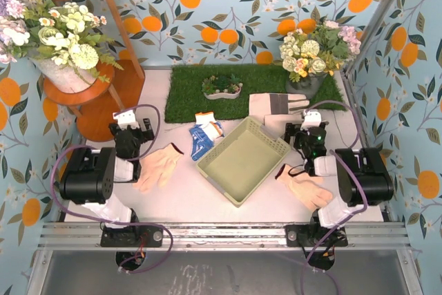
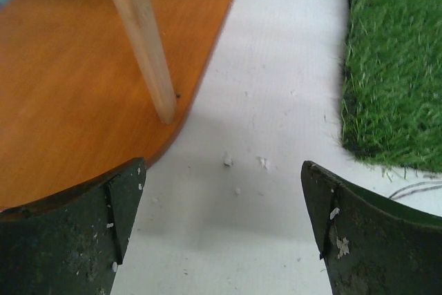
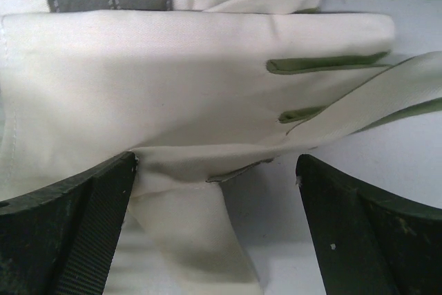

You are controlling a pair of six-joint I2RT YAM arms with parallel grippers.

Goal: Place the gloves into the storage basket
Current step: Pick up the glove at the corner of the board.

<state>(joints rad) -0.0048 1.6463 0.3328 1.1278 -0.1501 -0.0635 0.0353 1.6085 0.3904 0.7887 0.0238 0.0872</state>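
The pale green rectangular plastic basket (image 1: 242, 164) with latticed sides is sitting corner-on in the middle of the white table (image 1: 179, 202), and all six gloves are lying outside it. One plain peach-tan glove (image 1: 159, 165) is lying flat toward the table's left edge, between the left arm and the basket. The second peach-tan glove (image 1: 307, 188) is lying just beside the basket's near-right side, close to the right arm. Two blue-and-white gloves with orange cuffs are resting against the basket's far-left side. The two grey-and-cream work gloves are lying toward the far right corner, at the near edge of a green artificial-turf mat (image 1: 255, 81).

The left gripper (image 2: 221, 184) is hanging with its fingers released and spread wide, grasping nothing – below it is bare table surface, between the orange wooden stool base (image 2: 69, 67) and the turf.

The right gripper (image 3: 215, 170) is also standing wide apart, hovering over the cream palm of one work glove – it is not clenched on it, and whether the pads are touching the fabric cannot be told.
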